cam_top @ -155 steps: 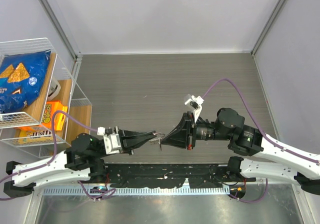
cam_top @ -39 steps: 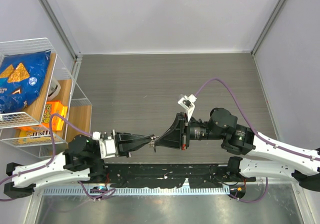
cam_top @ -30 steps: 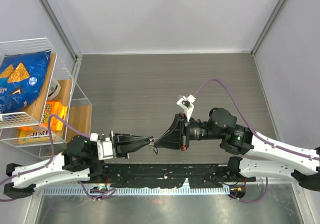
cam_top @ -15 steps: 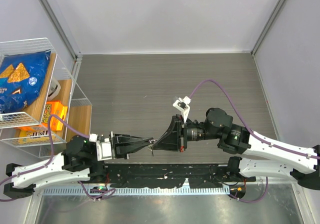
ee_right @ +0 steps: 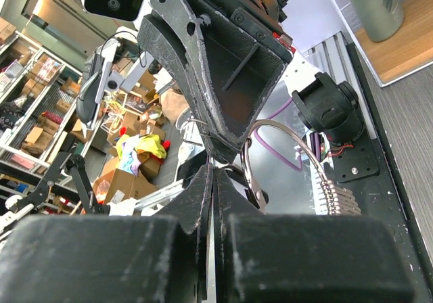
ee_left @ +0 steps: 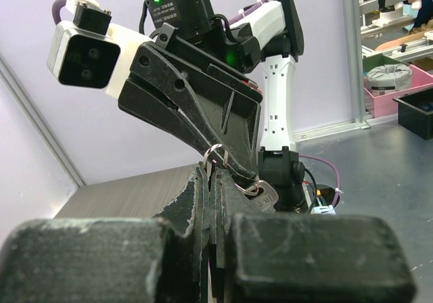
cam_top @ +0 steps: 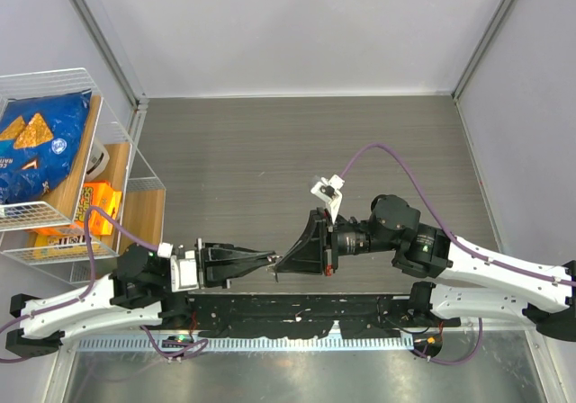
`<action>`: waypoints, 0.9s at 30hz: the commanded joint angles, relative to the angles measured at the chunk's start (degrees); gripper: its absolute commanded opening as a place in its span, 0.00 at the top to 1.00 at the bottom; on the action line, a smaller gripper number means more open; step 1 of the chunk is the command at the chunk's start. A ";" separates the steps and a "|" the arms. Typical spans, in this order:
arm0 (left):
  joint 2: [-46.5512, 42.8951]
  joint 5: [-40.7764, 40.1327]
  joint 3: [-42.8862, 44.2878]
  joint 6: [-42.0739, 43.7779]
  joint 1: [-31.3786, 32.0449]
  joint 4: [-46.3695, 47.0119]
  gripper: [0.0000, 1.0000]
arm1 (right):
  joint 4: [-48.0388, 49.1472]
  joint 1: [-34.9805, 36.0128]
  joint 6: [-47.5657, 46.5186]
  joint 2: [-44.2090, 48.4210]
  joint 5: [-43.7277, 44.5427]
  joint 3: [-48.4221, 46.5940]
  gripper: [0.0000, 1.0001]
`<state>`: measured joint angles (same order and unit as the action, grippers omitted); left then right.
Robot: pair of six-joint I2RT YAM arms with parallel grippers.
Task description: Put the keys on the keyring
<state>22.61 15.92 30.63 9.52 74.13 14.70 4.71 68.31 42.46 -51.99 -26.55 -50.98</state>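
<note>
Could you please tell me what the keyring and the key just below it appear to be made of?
The keyring looks like thin bare steel wire: silvery, with bright glints along its loop. The key seems to be flat metal too, with a duller grey-silver sheen. Which alloy either one is cannot be told from the look.

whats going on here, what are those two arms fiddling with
It's a key-threading job. The left end effector and right end effector are both shut and meet tip to tip well above the table. A thin wire keyring sits right at the meeting point, and a silvery key hangs just beside the tips. Which end effector grips which piece is too small to tell.
</note>
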 commanded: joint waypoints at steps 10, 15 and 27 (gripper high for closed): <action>0.50 2.71 2.50 0.68 0.05 1.39 1.00 | 5.49 1.30 0.96 1.01 -2.02 -1.67 0.94; 0.59 3.41 2.68 0.59 0.14 1.47 1.00 | 4.52 1.30 0.43 1.27 -1.40 -1.75 0.94; -0.46 5.17 2.42 -0.64 0.05 2.79 1.00 | 4.25 1.30 0.35 1.80 -0.35 -0.96 0.94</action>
<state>22.94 19.20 30.83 9.43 74.13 14.35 6.35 69.43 42.87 -51.81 -27.77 -50.98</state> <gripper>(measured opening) 0.033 0.062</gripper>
